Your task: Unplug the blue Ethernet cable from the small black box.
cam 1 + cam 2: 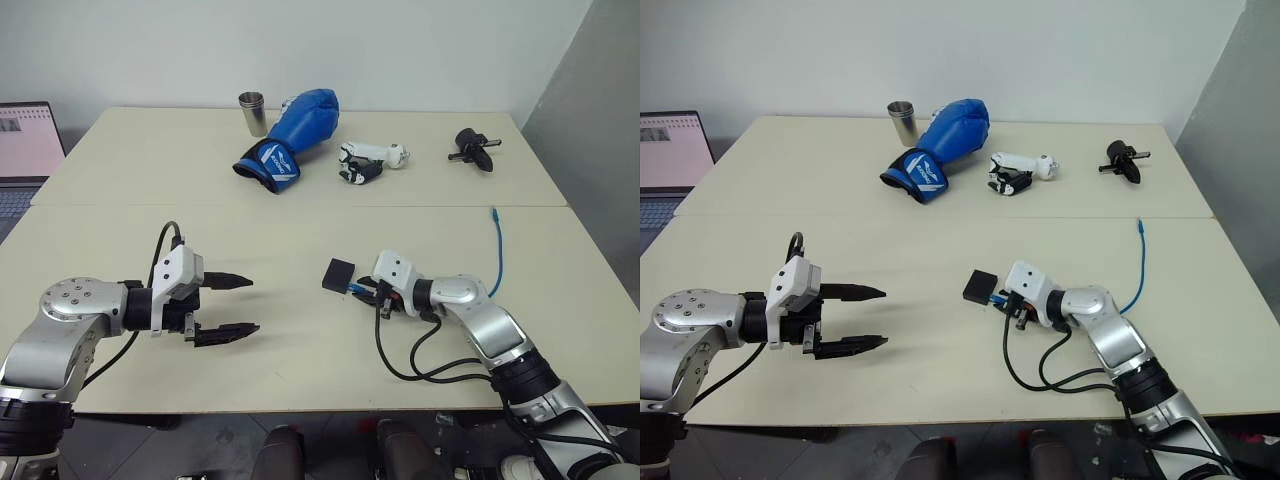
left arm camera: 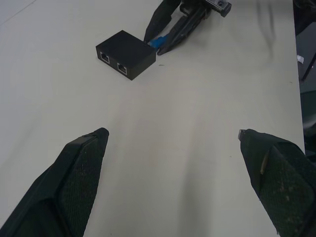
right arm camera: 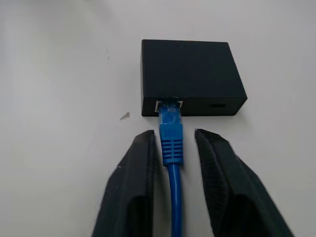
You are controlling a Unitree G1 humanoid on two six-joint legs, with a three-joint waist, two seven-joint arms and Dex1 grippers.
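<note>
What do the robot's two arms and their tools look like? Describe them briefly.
Both arms are rounded silver-grey metal segments with black joints. Each ends in a white block bearing two tapered black fingers with textured inner pads: the left tool and the right tool. Thick black wires loop loosely beside the right forearm; another arcs over the left wrist.

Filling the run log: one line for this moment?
cable: plugged into box | right end effector: straddling plug, not clamped | left end effector: open, apart

no readable text anywhere tbh. blue boxing glove (image 1: 291, 134) has white logo on cuff, too small to make out. laptop screen (image 1: 27, 140) at table edge shows content, illegible.
</note>
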